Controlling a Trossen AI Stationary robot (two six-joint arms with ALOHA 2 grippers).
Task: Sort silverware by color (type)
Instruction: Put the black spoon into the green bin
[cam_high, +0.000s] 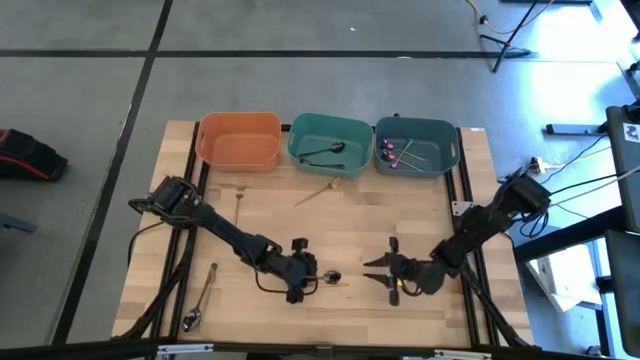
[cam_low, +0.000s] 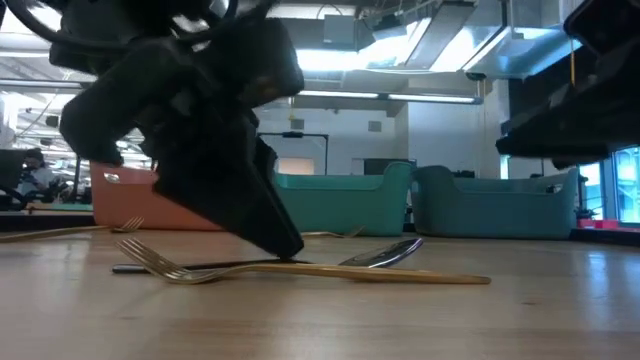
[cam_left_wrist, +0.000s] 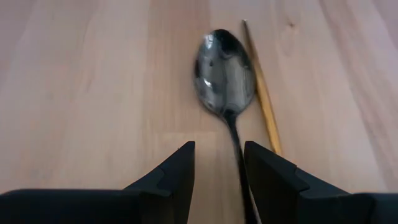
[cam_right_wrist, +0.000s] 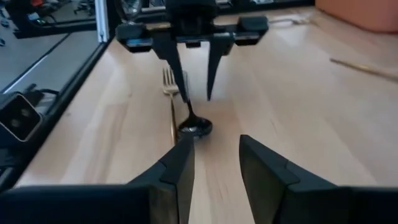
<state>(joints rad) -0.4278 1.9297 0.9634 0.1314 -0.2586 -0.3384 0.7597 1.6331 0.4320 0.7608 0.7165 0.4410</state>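
In the lower middle of the high view, the left gripper (cam_high: 312, 275) is down at the table with its jaws apart around the thin handle of the dark spoon (cam_left_wrist: 224, 71), and a gold fork (cam_low: 300, 270) lies just beside that handle, so the fingers could pinch both or knock the spoon away. The handle sits close to one finger, not in the middle. To the right, the right gripper (cam_high: 378, 272) is moving with its jaws apart, holding nothing.
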